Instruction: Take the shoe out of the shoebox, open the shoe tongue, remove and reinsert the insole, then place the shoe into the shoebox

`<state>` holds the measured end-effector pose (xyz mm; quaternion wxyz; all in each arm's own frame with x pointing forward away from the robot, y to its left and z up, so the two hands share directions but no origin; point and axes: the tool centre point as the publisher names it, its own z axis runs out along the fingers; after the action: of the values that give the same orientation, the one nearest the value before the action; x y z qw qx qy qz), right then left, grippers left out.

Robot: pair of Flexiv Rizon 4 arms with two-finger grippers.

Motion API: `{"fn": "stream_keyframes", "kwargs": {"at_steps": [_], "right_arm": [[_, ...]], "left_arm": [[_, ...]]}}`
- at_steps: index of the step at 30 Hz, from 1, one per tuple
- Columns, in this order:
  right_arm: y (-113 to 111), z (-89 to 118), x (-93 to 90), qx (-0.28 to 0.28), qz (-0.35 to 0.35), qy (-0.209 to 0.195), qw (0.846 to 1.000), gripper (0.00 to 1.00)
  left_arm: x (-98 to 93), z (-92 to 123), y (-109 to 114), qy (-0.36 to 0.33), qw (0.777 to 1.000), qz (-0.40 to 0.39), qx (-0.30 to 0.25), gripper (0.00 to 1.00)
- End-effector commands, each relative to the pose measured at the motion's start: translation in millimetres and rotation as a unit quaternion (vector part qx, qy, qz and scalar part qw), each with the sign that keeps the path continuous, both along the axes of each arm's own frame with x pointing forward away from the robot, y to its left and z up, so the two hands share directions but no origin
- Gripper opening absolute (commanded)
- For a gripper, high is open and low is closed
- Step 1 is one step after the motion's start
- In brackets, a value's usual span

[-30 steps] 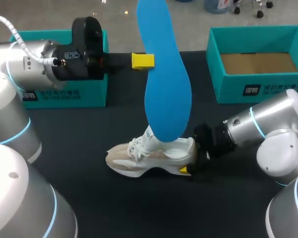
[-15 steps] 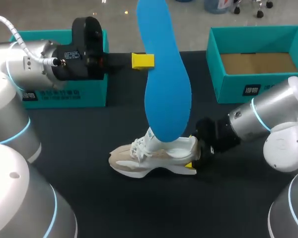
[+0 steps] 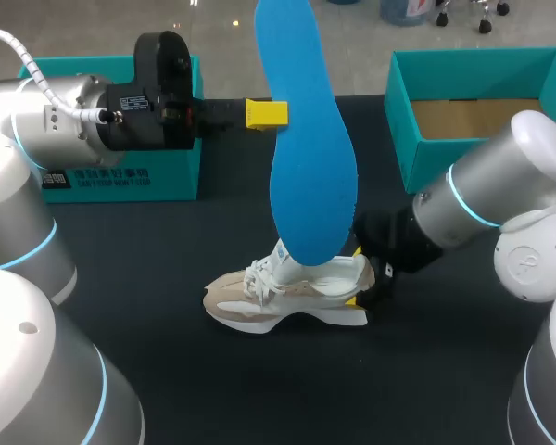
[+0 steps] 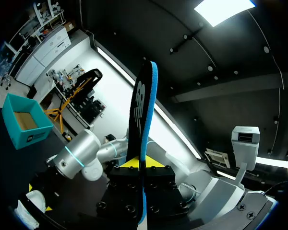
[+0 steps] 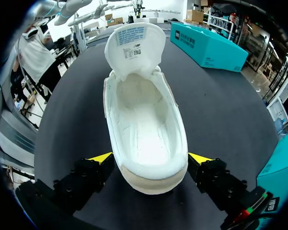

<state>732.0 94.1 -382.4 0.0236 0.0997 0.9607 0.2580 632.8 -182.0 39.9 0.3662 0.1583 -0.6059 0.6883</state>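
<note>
The blue insole point(image 3: 310, 139) is held upright above the counter point(image 3: 148, 269), clamped at one edge in the left jaws. The beige shoe point(image 3: 287, 297) is seen mid-counter, tongue raised, its heel clamped between the right jaws. The open shoebox point(image 3: 482, 167) is set far right.

Passage overhead is barred by the upright blue foam insole point(image 3: 308, 139); open black surface point(image 3: 148, 260) is left beside the cream sneaker point(image 3: 287, 297).

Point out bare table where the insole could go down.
Bare table lies between the left box and the shoe, and along the near edge in front of the shoe. Crowded at the heel, where the right gripper sits, beside the shoebox.
</note>
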Motion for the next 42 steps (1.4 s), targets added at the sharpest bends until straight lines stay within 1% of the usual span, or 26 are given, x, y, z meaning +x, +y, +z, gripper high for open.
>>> {"fn": "stream_keyframes", "kwargs": {"at_steps": [1, 6, 9, 11, 15, 16, 19, 22, 32, 34, 36, 38, 42], "right_arm": [[4, 2, 0.8, -0.072, -0.001, 0.014, 0.997, 1.00], [4, 2, 0.8, -0.072, -0.001, 0.014, 0.997, 1.00], [5, 6, 0.7, -0.111, 0.000, 0.008, 0.994, 1.00], [1, 11, 1.6, -0.136, 0.002, 0.000, 0.991, 1.00], [-6, 17, 3.0, -0.161, 0.016, -0.017, 0.987, 1.00], [-8, 18, 3.5, -0.175, 0.020, -0.014, 0.984, 1.00], [-12, 20, 6.3, -0.187, 0.017, 0.004, 0.982, 1.00], [-11, 22, 8.5, -0.200, 0.028, 0.007, 0.979, 1.00], [-8, 31, 5.3, -0.213, 0.037, 0.021, 0.976, 1.00], [-8, 35, 3.5, -0.215, 0.032, 0.017, 0.976, 1.00], [-8, 37, 2.1, -0.231, 0.029, 0.012, 0.972, 1.00], [-9, 39, 1.3, -0.247, 0.030, 0.010, 0.969, 1.00], [-9, 40, -0.8, -0.260, 0.035, 0.008, 0.965, 1.00]], "left_arm": [[-0.7, -1, 0, 0.000, 1.000, 0.001, -0.001, 0.00], [-0.7, -1, 0, 0.000, 1.000, 0.001, -0.001, 0.00], [-0.7, -1, 0, 0.000, 1.000, 0.001, -0.001, 0.00], [-0.7, -1, 0, 0.000, 1.000, 0.001, -0.001, 0.00], [-0.7, -1, 0, 0.000, 1.000, 0.001, -0.001, 0.00], [-0.7, -1, 0, 0.000, 1.000, 0.001, -0.001, 0.00], [-0.7, -1, 0, 0.000, 1.000, 0.001, -0.001, 0.00], [-0.7, -1, 0, 0.000, 1.000, 0.001, -0.001, 0.00], [-0.7, -1, 0, 0.000, 1.000, 0.001, -0.001, 0.00], [-0.7, -1, 0, 0.000, 1.000, 0.001, -0.001, 0.00], [-0.7, -1, 0, 0.000, 1.000, 0.001, -0.001, 0.00], [-0.7, -1, 0, 0.000, 1.000, 0.001, -0.001, 0.00], [-0.7, -1, 0, 0.000, 1.000, 0.001, -0.001, 0.00]]}}
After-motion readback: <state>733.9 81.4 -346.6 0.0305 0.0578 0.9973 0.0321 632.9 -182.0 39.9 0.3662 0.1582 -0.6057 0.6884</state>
